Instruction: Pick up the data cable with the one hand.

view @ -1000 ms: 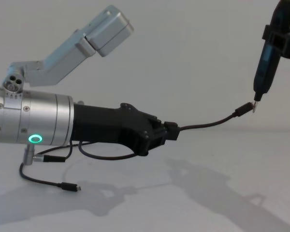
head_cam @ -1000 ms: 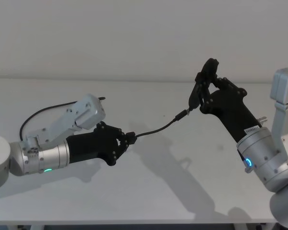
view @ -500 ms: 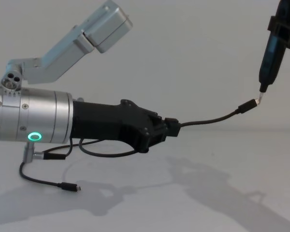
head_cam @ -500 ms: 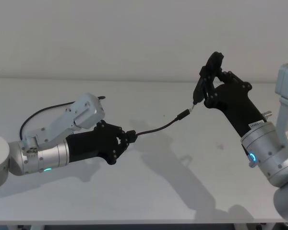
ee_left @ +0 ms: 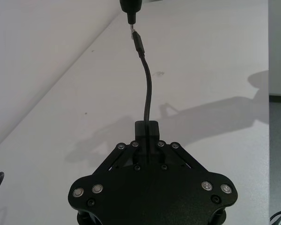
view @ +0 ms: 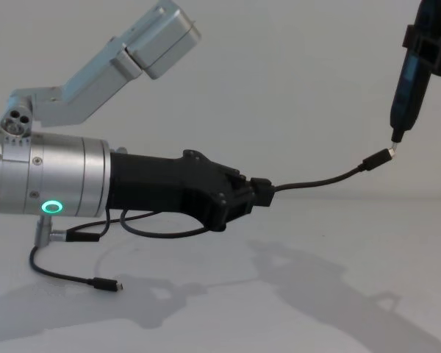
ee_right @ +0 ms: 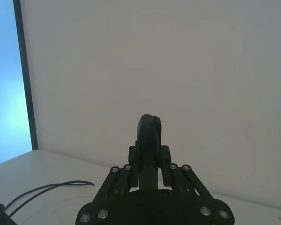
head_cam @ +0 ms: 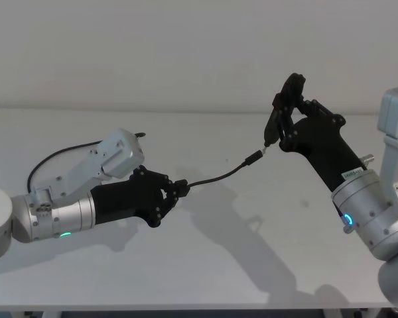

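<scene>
The data cable (head_cam: 219, 178) hangs above the white table between the two arms. My left gripper (head_cam: 178, 189), on the arm with the green ring, is shut on its thin black cord (ee_left: 147, 128). The cord (view: 316, 181) arches up and to the right to its small plug (view: 377, 159). That plug (head_cam: 253, 158) sits just below the thin metal tip of a slim dark object (view: 410, 81). My right gripper (head_cam: 293, 123) is raised at the right and shut on that object (ee_right: 149, 136).
The data cable's other end (view: 73, 278) lies on the table under the left arm, beside a silver cylindrical plug (view: 46, 237). Its loop (head_cam: 53, 159) shows behind that arm. The table's front edge (head_cam: 186, 306) runs along the bottom.
The right gripper rose and drew back a little with the dark object, then eased back toward the small plug. The left gripper kept its hold and barely moved.
</scene>
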